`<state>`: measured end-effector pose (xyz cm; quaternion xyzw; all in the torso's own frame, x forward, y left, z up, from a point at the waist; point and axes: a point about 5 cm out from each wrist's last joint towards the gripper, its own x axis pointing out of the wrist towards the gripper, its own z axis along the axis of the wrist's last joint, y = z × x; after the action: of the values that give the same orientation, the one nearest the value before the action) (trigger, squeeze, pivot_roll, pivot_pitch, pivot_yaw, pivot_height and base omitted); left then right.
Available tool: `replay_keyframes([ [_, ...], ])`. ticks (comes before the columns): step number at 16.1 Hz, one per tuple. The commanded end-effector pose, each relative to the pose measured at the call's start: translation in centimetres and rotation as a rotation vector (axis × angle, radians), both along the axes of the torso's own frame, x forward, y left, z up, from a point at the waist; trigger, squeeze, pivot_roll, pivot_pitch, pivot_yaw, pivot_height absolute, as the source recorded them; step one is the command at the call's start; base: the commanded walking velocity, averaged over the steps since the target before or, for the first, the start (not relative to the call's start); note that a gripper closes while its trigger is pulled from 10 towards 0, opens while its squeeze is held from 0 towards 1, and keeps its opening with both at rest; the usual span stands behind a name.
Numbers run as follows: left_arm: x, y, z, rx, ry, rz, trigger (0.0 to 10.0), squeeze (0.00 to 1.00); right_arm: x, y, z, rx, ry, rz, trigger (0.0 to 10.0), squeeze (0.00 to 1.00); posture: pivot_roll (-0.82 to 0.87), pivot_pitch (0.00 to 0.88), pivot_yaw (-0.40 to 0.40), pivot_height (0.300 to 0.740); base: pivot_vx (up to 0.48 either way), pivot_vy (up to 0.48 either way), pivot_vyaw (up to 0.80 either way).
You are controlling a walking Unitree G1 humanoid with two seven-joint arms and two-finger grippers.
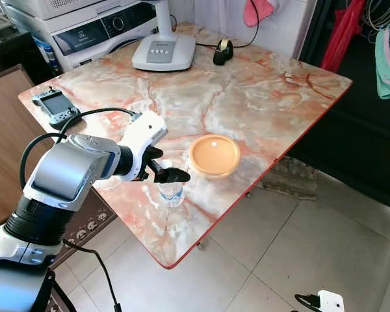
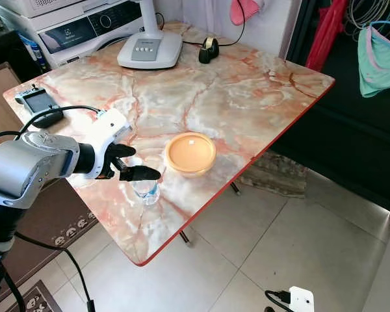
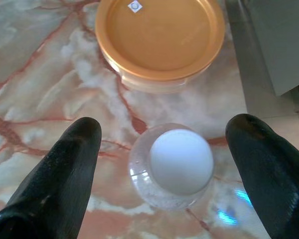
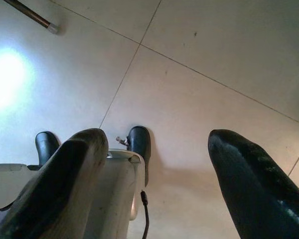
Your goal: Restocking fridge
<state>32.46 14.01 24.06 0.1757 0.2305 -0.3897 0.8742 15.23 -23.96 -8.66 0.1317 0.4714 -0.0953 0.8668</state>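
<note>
Pink-veined marble makes up the counter (image 1: 260, 97) before me, standing on pale floor tiles (image 1: 299, 260) with its near corner pointing my way. My left fingers (image 1: 171, 174) reach out over that near part of the counter, spread wide apart, one on each side of a small clear water bottle (image 3: 172, 164) with a white cap. They are level with the bottle's top and do not touch it; from my wrist I look straight down on the cap between the two black tips. The bottle stands upright near the counter's edge. Just beyond it sits a round container with an orange lid (image 1: 214, 155), close to the bottle but apart from it. Farther back on the counter are a white lamp base (image 1: 163, 51) with a row of buttons, a black tape dispenser (image 1: 222, 51), and, at the left edge, a handheld controller (image 1: 56, 106). My right fingers (image 4: 154, 189) hang over the floor tiles, apart and holding nothing.
</note>
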Motion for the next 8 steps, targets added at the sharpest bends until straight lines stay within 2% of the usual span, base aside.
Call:
replay_keyframes([
  [1, 0.14, 0.45, -0.12, 0.025, -0.008, 0.017, 7.0, 0.0, -0.53, 0.06, -0.23, 0.0, 0.022, 0.005, 10.0, 0.0, 0.22, 0.122, 0.024, 0.74, 0.0, 0.0, 0.0],
  [2, 0.15, 0.47, -0.13, 0.027, -0.009, 0.02, 6.0, 0.0, -0.53, 0.06, -0.23, 0.001, 0.021, 0.005, 10.0, 0.0, 0.22, 0.122, 0.024, 0.74, 0.0, 0.0, 0.0],
  [3, 0.2, 0.5, -0.1, 0.025, -0.014, 0.024, 3.2, 0.0, -0.52, 0.06, -0.23, 0.001, 0.021, 0.005, 10.0, 0.0, 0.22, 0.122, 0.024, 0.74, 0.0, 0.0, 0.0],
  [4, 0.24, 0.52, -0.08, 0.024, -0.015, 0.026, 3.2, 0.0, -0.52, 0.06, -0.23, 0.001, 0.021, 0.006, 10.0, 0.0, 0.22, 0.122, 0.024, 0.74, 0.0, 0.0, 0.0],
  [5, 0.25, 0.51, -0.08, 0.022, -0.016, 0.025, 2.3, 0.0, -0.52, 0.06, -0.23, 0.001, 0.021, 0.005, 10.0, 0.0, 0.22, 0.122, 0.024, 0.74, 0.0, 0.0, 0.0],
  [6, 0.25, 0.49, -0.12, 0.019, -0.016, 0.025, 0.8, 0.0, -0.52, 0.06, -0.23, 0.001, 0.021, 0.005, 10.0, 0.0, 0.22, 0.122, 0.024, 0.74, 0.0, 0.0, 0.0],
  [7, 0.21, 0.45, -0.14, 0.017, -0.014, 0.021, 0.0, 0.0, -0.53, 0.06, -0.23, 0.001, 0.021, 0.005, 10.0, 0.0, 0.22, 0.124, 0.022, 0.74, 0.0, 0.0, 0.0],
  [8, 0.17, 0.41, -0.2, 0.017, -0.015, 0.015, 0.0, 0.0, -0.54, 0.05, -0.23, 0.0, 0.021, 0.005, 10.0, 0.0, 0.22, 0.124, 0.022, 0.74, 0.0, 0.0, 0.0],
])
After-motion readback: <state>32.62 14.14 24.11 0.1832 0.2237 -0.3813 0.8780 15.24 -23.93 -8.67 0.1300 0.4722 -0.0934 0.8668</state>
